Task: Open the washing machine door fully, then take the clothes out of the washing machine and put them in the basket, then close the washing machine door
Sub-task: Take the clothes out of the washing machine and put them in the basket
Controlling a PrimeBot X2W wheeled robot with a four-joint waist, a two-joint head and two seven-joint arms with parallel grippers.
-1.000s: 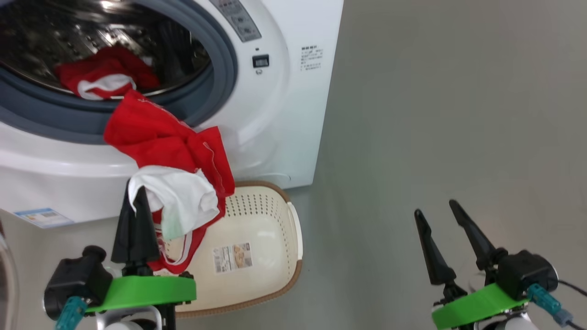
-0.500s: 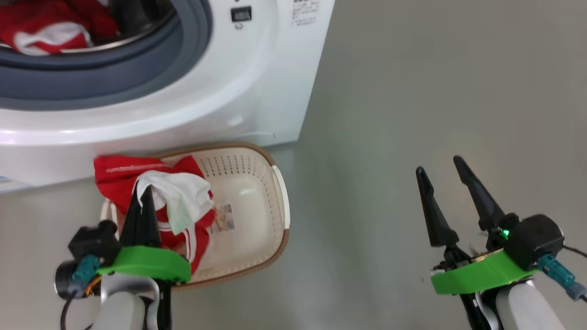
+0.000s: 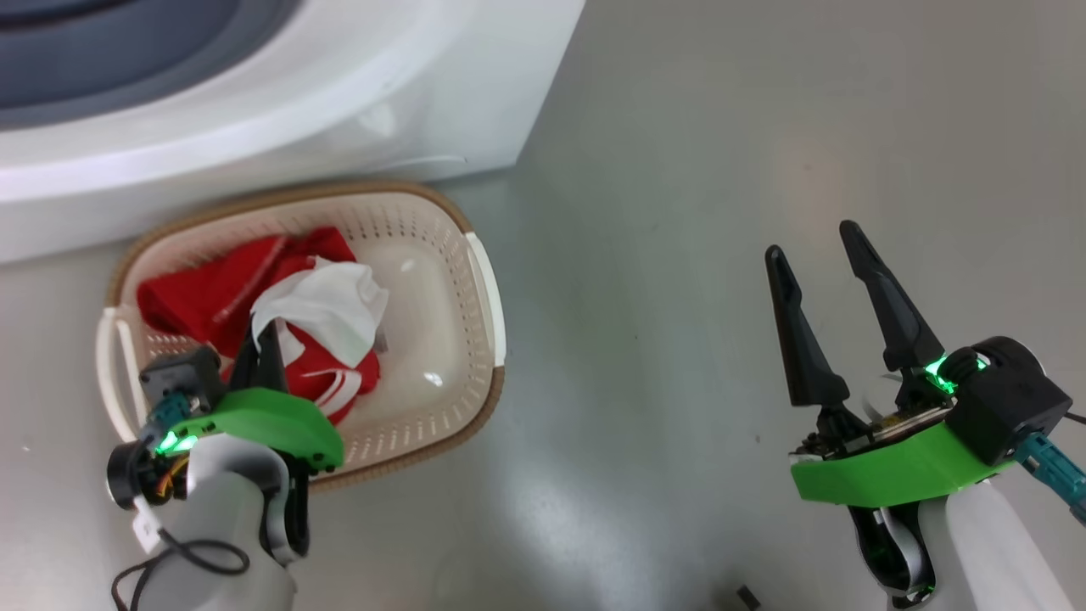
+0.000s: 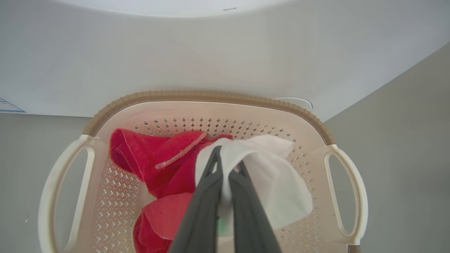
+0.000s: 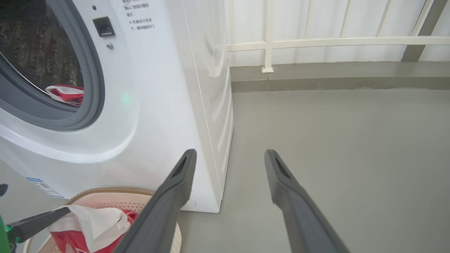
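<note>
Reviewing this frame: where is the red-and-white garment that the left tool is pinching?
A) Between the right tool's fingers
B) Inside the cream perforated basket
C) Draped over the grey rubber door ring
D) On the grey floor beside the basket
B: the left tool is shut on the red-and-white soft fabric garment, which sits within the brown rim of the cream perforated plastic basket.

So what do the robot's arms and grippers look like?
The left gripper and right gripper match: two long tapered black fingers on a bright green mount, black camera block, teal connector, green light. White forearms; black cable loops below the left.
</note>
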